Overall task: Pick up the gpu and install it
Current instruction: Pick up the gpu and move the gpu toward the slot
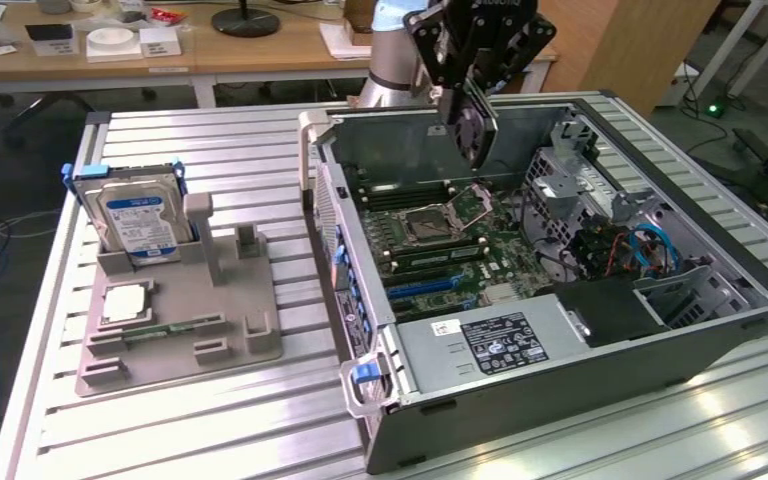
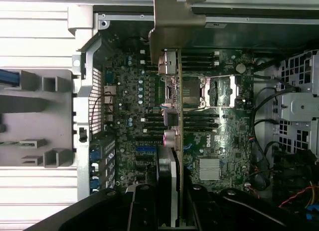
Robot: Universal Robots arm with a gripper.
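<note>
Gpu [image 1: 474, 135] hanging edge-on over the open computer case [image 1: 704, 330], above the motherboard [image 1: 451, 240]. In the exterior view we see its long axis roughly level, thin edge toward us. The gripper [image 1: 471, 95] holds it from above, black fingers [image 2: 142, 211] set narrow and pressed against both faces. In the wrist view its grey metal bracket [image 2: 172, 21] lies at the far end. Its gripped part is hidden, and the slots beneath are hard to make out.
</note>
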